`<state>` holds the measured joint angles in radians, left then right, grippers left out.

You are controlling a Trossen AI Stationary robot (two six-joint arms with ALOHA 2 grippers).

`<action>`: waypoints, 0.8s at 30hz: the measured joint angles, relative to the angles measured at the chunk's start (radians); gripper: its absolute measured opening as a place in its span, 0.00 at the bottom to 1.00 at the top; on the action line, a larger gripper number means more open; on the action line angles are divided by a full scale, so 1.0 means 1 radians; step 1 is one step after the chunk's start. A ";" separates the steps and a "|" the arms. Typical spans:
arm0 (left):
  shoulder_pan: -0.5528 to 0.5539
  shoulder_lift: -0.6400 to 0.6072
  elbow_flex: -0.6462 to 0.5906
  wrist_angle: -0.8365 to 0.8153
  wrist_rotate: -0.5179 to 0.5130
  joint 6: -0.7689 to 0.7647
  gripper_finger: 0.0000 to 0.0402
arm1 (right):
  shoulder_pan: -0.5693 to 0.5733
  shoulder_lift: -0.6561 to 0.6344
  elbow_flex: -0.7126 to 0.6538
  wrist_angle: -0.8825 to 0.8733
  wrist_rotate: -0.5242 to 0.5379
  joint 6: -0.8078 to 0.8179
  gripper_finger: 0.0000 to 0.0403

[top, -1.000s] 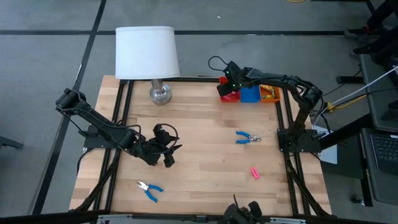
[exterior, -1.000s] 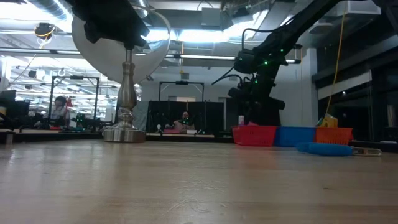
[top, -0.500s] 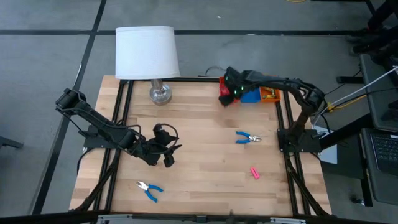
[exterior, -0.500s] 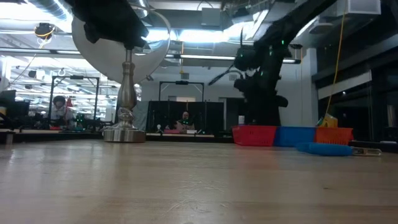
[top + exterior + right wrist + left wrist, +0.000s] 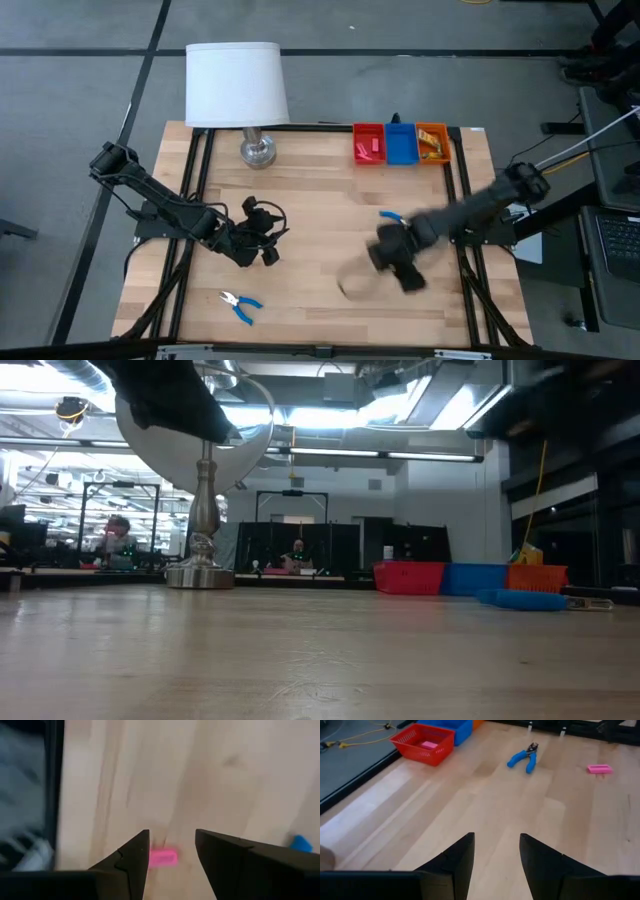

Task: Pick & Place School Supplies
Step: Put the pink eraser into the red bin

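Observation:
One pink eraser block (image 5: 162, 858) lies flat on the table, straight ahead of my right gripper (image 5: 171, 851), whose open fingers stand above it without touching. In the high view my right gripper (image 5: 396, 264) is blurred and hides that block. One pair of blue-handled pliers (image 5: 386, 214) lies just beyond the right gripper; the other pair (image 5: 240, 303) lies near the front left. Another pink block (image 5: 372, 146) rests in the red tray (image 5: 357, 143). Yellow-orange pieces (image 5: 432, 151) sit in the orange tray (image 5: 445, 143). My left gripper (image 5: 263, 246) waits open over the table's left middle.
The white-shaded lamp (image 5: 237, 84) stands at the far left edge on its metal base (image 5: 256, 151). The red, blue (image 5: 402, 146) and orange trays line the far edge. Bare wood lies between the two arms. People show in the room beyond the table.
My right gripper has swung fast from above the red tray at the far edge toward the near edge, and now stands over the pink block in the table's right half. It shows blurred in the high view.

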<state>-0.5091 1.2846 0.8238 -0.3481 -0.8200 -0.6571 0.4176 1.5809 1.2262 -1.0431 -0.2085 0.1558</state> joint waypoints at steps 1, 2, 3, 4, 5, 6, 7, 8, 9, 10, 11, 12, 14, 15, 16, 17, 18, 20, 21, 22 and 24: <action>0.000 0.000 0.000 0.000 0.000 0.000 0.38 | 0.058 0.002 -0.009 -0.007 0.050 -0.040 0.40; 0.000 0.000 0.000 0.000 0.000 0.000 0.38 | 0.113 0.004 -0.026 -0.008 0.099 -0.084 0.40; 0.000 0.000 0.000 0.000 0.000 0.000 0.38 | 0.160 0.005 -0.047 -0.008 0.143 -0.127 0.40; 0.000 0.000 0.000 0.000 0.000 -0.001 0.38 | 0.197 0.005 -0.070 0.003 0.172 -0.165 0.40; 0.000 0.000 0.000 0.000 0.000 -0.001 0.38 | 0.230 0.005 -0.093 0.022 0.184 -0.187 0.40; 0.000 0.000 0.000 0.000 0.002 -0.002 0.38 | 0.259 0.005 -0.119 0.037 0.186 -0.194 0.40; 0.000 0.000 0.000 0.001 0.004 -0.003 0.38 | 0.286 0.005 -0.145 0.040 0.186 -0.193 0.40; 0.000 0.000 0.000 0.002 0.007 -0.006 0.38 | 0.308 0.005 -0.169 0.041 0.187 -0.191 0.40; 0.000 0.000 0.000 0.004 0.008 -0.011 0.38 | 0.326 0.005 -0.190 0.047 0.192 -0.189 0.40; 0.000 0.000 0.000 0.006 0.009 -0.014 0.38 | 0.341 0.005 -0.207 0.056 0.204 -0.190 0.40; 0.000 0.000 0.000 0.011 0.009 -0.014 0.38 | 0.355 0.005 -0.222 0.057 0.220 -0.199 0.40; 0.000 0.000 0.000 0.017 0.010 -0.014 0.38 | 0.366 0.005 -0.236 0.053 0.232 -0.218 0.40; 0.000 0.000 0.000 0.027 0.010 -0.019 0.38 | 0.388 0.005 -0.251 0.055 0.239 -0.271 0.40; 0.000 0.000 0.000 0.032 0.010 -0.023 0.38 | 0.397 0.005 -0.254 0.061 0.238 -0.310 0.40; 0.000 0.000 0.000 0.036 0.010 -0.029 0.38 | 0.408 0.005 -0.254 0.069 0.238 -0.361 0.40; 0.000 0.000 0.000 0.036 0.010 -0.037 0.38 | 0.416 0.005 -0.254 0.083 0.237 -0.424 0.40; 0.000 0.000 0.000 0.035 0.010 -0.043 0.38 | 0.421 0.005 -0.254 0.110 0.238 -0.495 0.40; 0.000 0.000 0.000 0.035 0.008 -0.058 0.38 | 0.428 0.005 -0.254 0.174 0.238 -0.626 0.40; 0.000 0.000 0.000 0.035 0.007 -0.066 0.38 | 0.428 0.005 -0.254 0.214 0.234 -0.660 0.40; 0.000 0.000 0.000 0.036 0.006 -0.072 0.38 | 0.425 0.005 -0.254 0.255 0.223 -0.671 0.40; 0.000 0.000 0.000 0.039 0.005 -0.089 0.38 | 0.413 0.005 -0.254 0.334 0.221 -0.568 0.40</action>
<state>-0.5091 1.2846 0.8238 -0.3096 -0.8150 -0.7457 0.8303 1.5858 0.9724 -0.7092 0.0129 -0.4123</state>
